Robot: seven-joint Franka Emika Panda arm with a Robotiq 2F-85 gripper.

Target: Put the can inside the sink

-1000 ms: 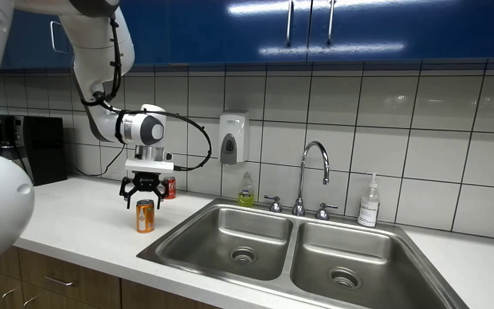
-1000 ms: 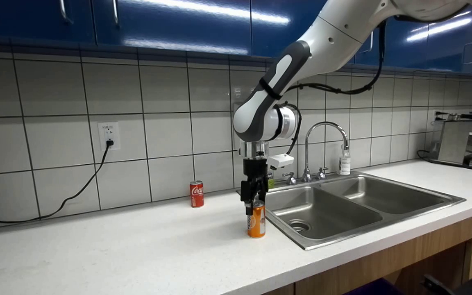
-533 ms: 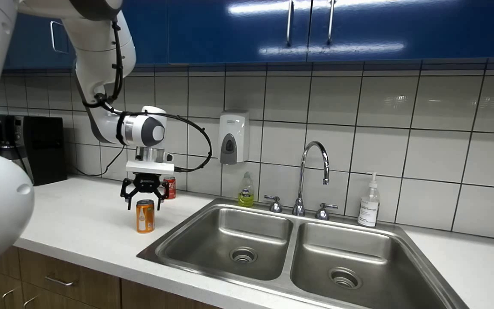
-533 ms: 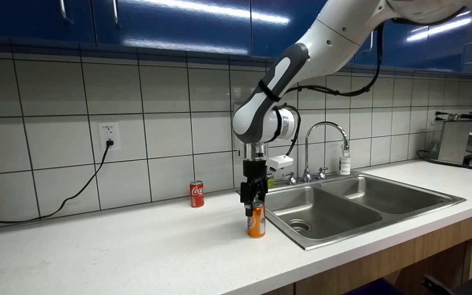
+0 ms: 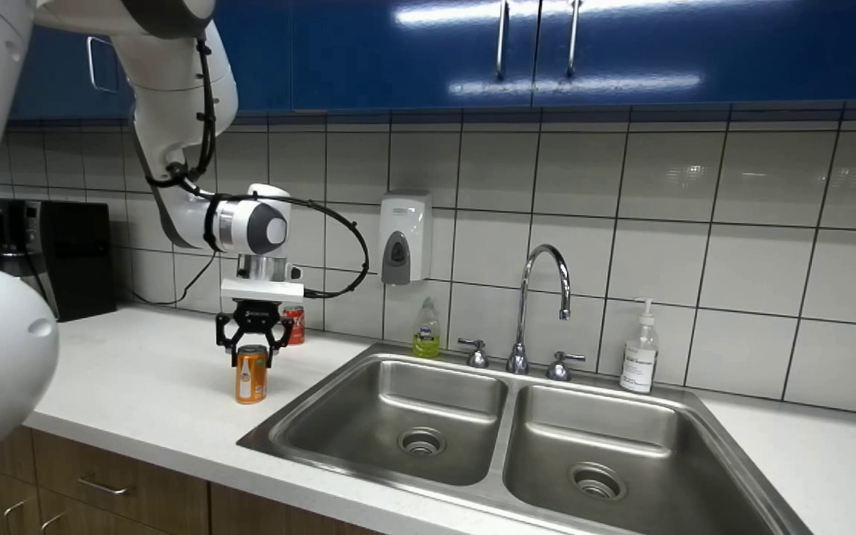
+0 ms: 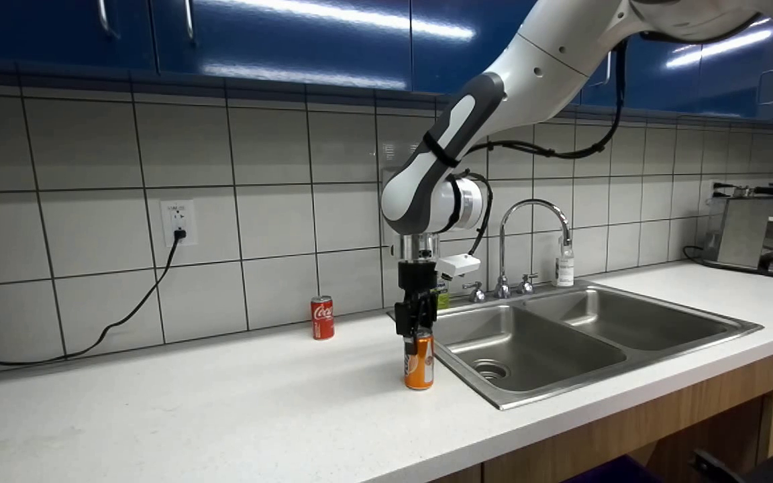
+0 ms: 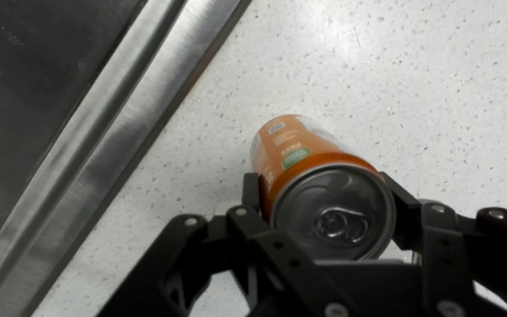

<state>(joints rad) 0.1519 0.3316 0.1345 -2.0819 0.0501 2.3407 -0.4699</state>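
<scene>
The orange can (image 5: 252, 383) stands upright on the white counter, just beside the sink (image 5: 504, 446). In both exterior views my gripper (image 5: 252, 362) points straight down over it, with its fingertips around the upper part. Seen from the wrist, the gripper (image 7: 324, 189) is shut on the can (image 7: 297, 145), a finger (image 7: 251, 189) against each side and the metal lid between them. The can's base still rests on the counter. Past a strip of counter, the steel sink rim (image 7: 130, 123) runs diagonally at upper left in the wrist view.
A red can (image 6: 323, 318) stands near the tiled wall behind the gripper. Along the sink's back edge are a green soap bottle (image 5: 426, 333), a curved faucet (image 5: 523, 312) with two handles, and a pump bottle (image 5: 639, 360). Blue cabinets (image 5: 413, 52) hang above.
The gripper's fingers, apart on either side of the can before, have drawn in and now touch it. The arm came down very slightly. The can has barely shifted.
</scene>
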